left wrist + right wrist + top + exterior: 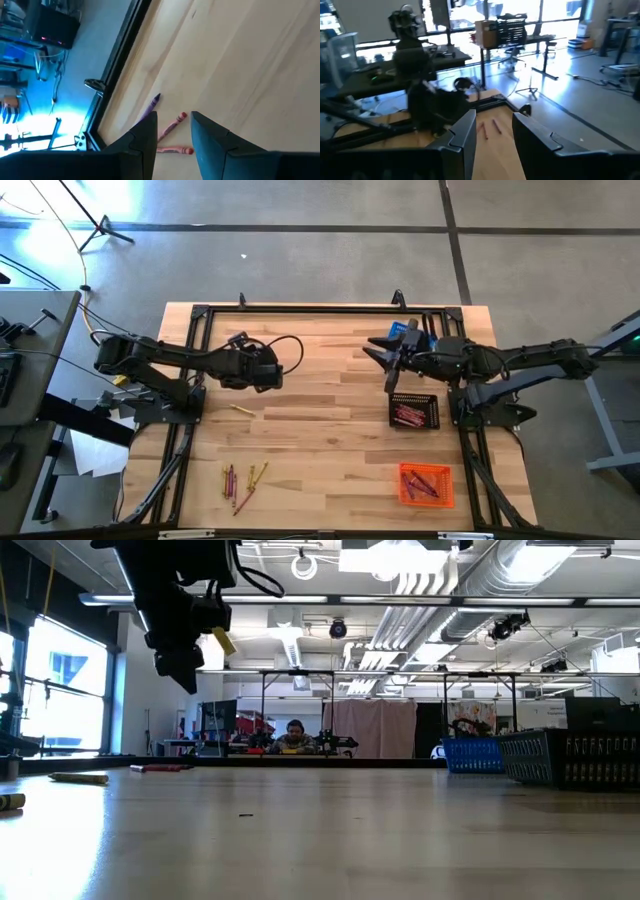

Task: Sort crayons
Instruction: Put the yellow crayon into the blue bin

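Several crayons (243, 478) in yellow, red and purple lie loose on the table near its front left. One yellow crayon (241, 410) lies alone farther back. My left gripper (278, 367) hangs open and empty above the table's left half. Its wrist view (174, 137) looks past the fingers at a purple crayon (152, 103) and two red ones (172, 125) on the wood below. My right gripper (382, 366) is open and empty above the table's far middle, just left of the blue basket (405, 332).
A black basket (413, 410) with red crayons stands right of centre. An orange basket (426, 484) with purple and red crayons stands at the front right. A black frame (190, 340) runs along the table's edges. A person (295, 735) sits far off in the room behind.
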{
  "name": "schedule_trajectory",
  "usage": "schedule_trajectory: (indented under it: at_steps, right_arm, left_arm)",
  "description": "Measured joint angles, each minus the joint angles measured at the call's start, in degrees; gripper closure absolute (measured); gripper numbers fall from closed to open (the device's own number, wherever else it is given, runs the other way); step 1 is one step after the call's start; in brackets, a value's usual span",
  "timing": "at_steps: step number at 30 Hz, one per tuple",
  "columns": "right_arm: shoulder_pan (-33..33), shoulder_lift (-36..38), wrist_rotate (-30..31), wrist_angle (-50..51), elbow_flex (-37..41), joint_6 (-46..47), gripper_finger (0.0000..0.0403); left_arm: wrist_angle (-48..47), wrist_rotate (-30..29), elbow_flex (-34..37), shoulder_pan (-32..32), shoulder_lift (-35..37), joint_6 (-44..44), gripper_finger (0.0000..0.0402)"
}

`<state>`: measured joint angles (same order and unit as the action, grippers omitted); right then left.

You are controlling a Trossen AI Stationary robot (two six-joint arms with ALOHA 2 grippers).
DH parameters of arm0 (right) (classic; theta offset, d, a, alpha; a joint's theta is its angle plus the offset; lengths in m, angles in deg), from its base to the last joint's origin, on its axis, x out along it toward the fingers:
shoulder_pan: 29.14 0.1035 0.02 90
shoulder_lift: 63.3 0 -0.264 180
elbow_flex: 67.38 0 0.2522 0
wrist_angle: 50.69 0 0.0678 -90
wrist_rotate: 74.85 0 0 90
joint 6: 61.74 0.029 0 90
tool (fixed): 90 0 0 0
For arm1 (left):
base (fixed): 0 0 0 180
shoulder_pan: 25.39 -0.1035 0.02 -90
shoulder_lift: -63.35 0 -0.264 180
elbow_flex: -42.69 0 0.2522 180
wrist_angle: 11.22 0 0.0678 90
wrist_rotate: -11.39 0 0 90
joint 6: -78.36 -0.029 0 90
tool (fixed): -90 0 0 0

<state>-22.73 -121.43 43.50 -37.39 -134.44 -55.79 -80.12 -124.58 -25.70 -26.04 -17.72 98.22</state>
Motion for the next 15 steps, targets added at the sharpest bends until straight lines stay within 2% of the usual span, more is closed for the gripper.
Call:
schedule_trajectory:
  at_steps: [3,8,12,15]
  right_arm:
    - [-0.02,0.02,0.77,-0.24,0.00,0.01,0.0290]
    - [-0.02,0.00,-0.64,0.38,0.00,0.03,0.0290]
    - [-0.09,0.00,-1.79,0.35,0.00,4.25,0.0290]
    - [-0.95,0.00,-5.38,2.37,0.00,5.17,0.0290]
  left_arm:
    - [0.02,2.71,0.00,0.28,0.00,0.70,0.0298]
    - [-0.34,12.55,0.84,0.55,0.01,6.67,0.0298]
    - [1.07,17.08,5.21,2.90,0.91,10.47,0.0298]
    - [3.25,22.81,9.38,4.68,1.27,11.95,0.0298]
